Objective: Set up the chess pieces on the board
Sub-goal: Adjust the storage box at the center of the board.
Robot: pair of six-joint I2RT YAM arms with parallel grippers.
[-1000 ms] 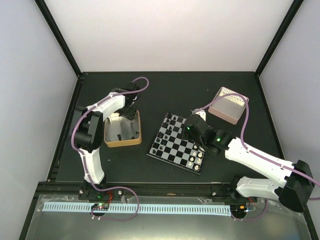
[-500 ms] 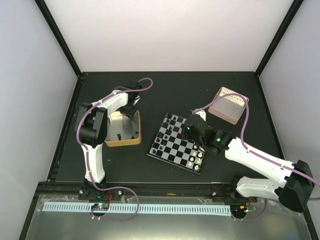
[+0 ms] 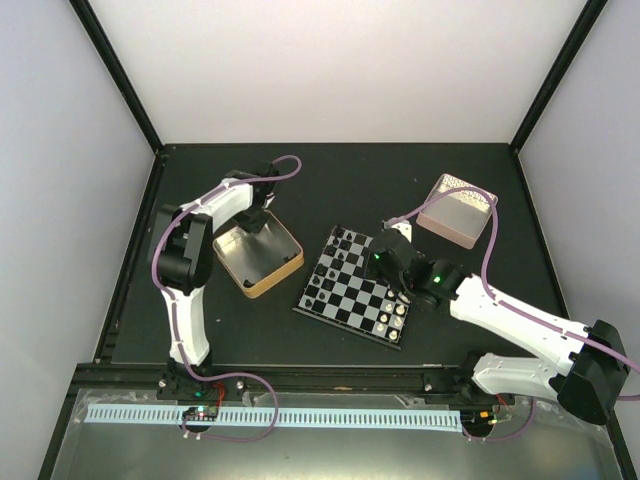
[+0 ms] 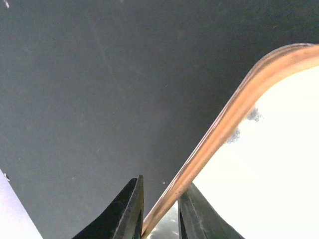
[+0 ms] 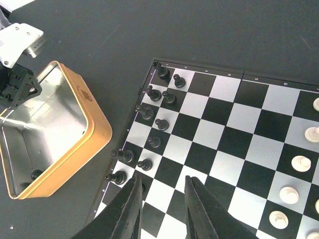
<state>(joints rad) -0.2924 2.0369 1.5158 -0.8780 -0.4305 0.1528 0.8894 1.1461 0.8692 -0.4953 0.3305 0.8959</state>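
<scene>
The board [image 3: 352, 296] lies at mid-table. Several black chess pieces [image 5: 161, 124] stand on its two files nearest the gold-rimmed tin [image 3: 258, 262]. More black pieces lie inside the tin [image 5: 75, 144]. My left gripper [image 4: 162, 184] is shut on the tin's gold rim [image 4: 234, 112], one finger inside the wall and one outside; in the top view it [image 3: 256, 222] sits at the tin's far corner. Above the board's far right part my right gripper [image 5: 162, 209] hangs open, with nothing between its fingers.
Cream pieces [image 5: 300, 163] stand along the board's opposite edge. A pink box [image 3: 457, 210] sits at the back right, past the right arm. Bare dark tabletop [image 3: 400, 180] lies behind the board, with black frame posts at the table's corners.
My left gripper has closed on the tin's rim, and the tin has swung round so one corner now points toward the board. The right arm has not moved.
</scene>
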